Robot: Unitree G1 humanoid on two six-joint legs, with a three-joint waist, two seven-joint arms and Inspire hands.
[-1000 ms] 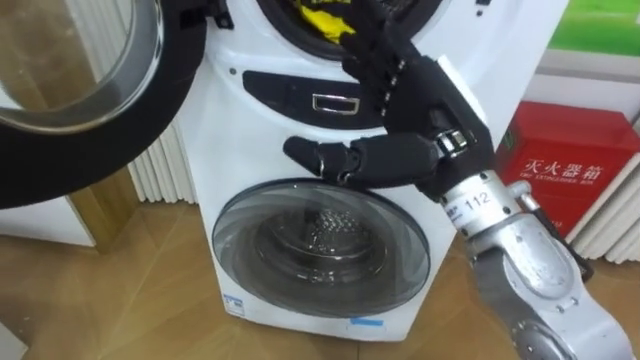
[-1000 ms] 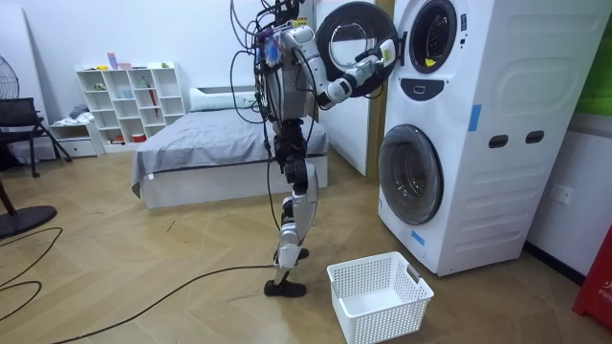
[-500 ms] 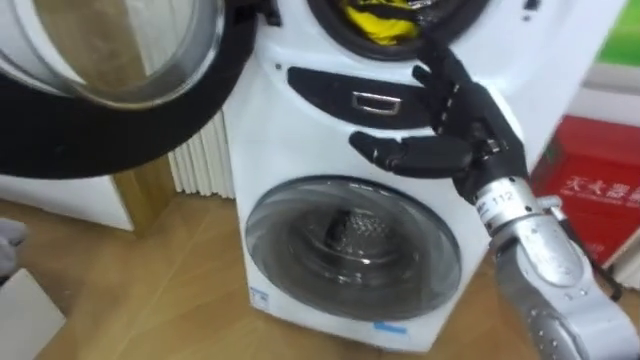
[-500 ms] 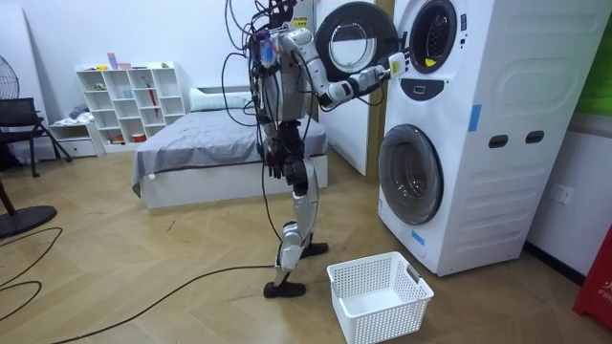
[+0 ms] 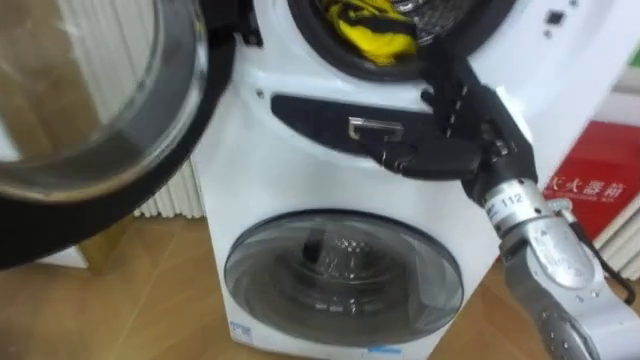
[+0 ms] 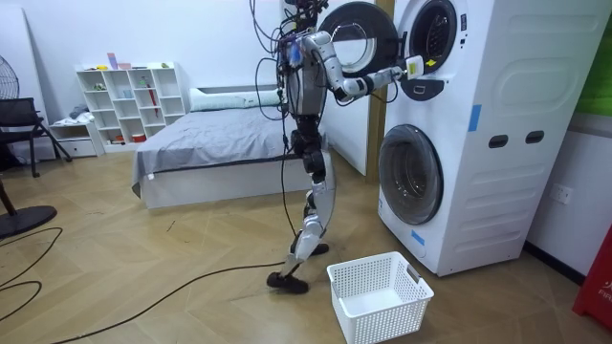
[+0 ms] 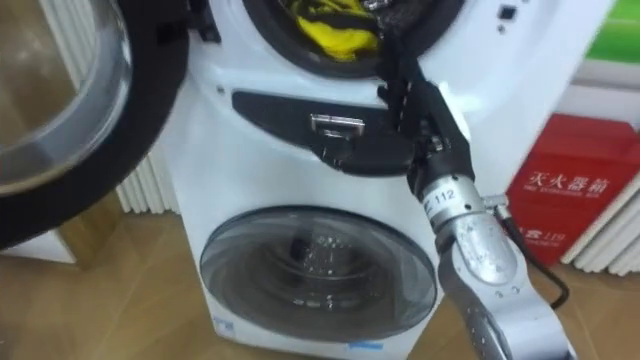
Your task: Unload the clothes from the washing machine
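A red cabinet point(image 5: 600, 185) occupies the right edge. In the room view, a white basket point(image 6: 387, 323) sits lower centre, with a bed point(image 6: 206, 143) and white shelf point(image 6: 129, 100) at left.

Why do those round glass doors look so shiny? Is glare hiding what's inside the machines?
Left eye view: pale reflections streak the lower door, yet its metal drum shows through; the glass of the open upper door is see-through, bright at the rim; the yellow cloth in the upper drum is well lit. Room view: even light, no strong glare.
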